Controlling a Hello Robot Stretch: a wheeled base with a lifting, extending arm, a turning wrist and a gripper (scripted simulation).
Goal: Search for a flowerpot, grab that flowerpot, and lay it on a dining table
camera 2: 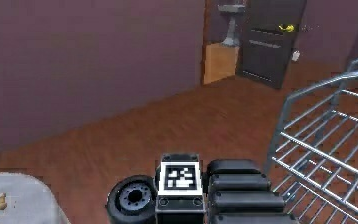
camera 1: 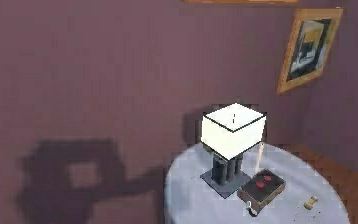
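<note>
forward view: the robot is facing a purple wall [camera 1: 87,80] with a framed picture [camera 1: 309,50] hanging high at the right. below it a round pale worktop [camera 1: 187,185] is carrying a lamp [camera 1: 232,135] with a white cube shade, a brown box [camera 1: 263,188] with two small red things on top just beside the lamp's base, and a small yellow thing [camera 1: 310,202] near the rim. none of these is reading as a flowerpot, so i am judging the step in hand to be the search, with the grab and the dining table both to come. where the flowerpot is, i cannot tell. to search well, the base should be turning slowly and sweeping the room, pausing on each new surface and floor corner.

arm side view: the arm [camera 2: 237,190] is sitting short and low, its white marked square [camera 2: 182,178] facing up, and the wrist joint is lying just left of that square as a dark round lump. the fingers are not showing, so i cannot tell their state or whether they are holding anything. left of the wrist a worktop edge [camera 2: 32,208] is showing with a small yellow thing [camera 2: 2,195] on it. well beyond the wrist and to its right a dark door [camera 2: 262,45] is standing with an open doorway [camera 2: 219,62] beside it, showing a pedestal sink. right of the wrist a grey wire frame [camera 2: 322,130] is rising close by. any turn should be leaving that frame and the worktop room.
</note>
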